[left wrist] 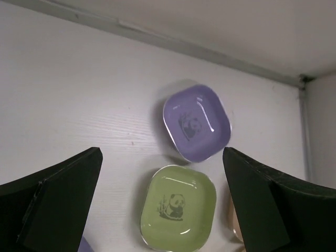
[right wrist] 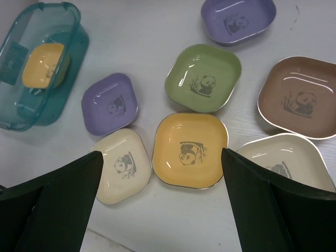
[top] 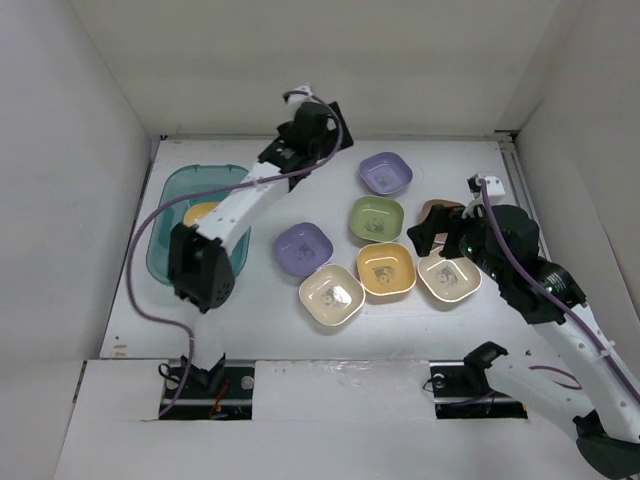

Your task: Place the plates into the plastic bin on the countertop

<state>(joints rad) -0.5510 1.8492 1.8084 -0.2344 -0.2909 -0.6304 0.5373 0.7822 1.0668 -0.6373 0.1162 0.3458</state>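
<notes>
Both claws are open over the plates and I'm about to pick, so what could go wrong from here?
1. The yellow-orange plate under the open right claw lies close against a cream plate. A finger coming down there may catch the neighbour's rim and shove it.
2. The left claw, also open, faces the green plate in the same cluster, so the two arms could crowd each other.

Eight plates [right wrist: 190, 148], one plastic bin [right wrist: 74, 55], two arms [top: 240, 200].
</notes>
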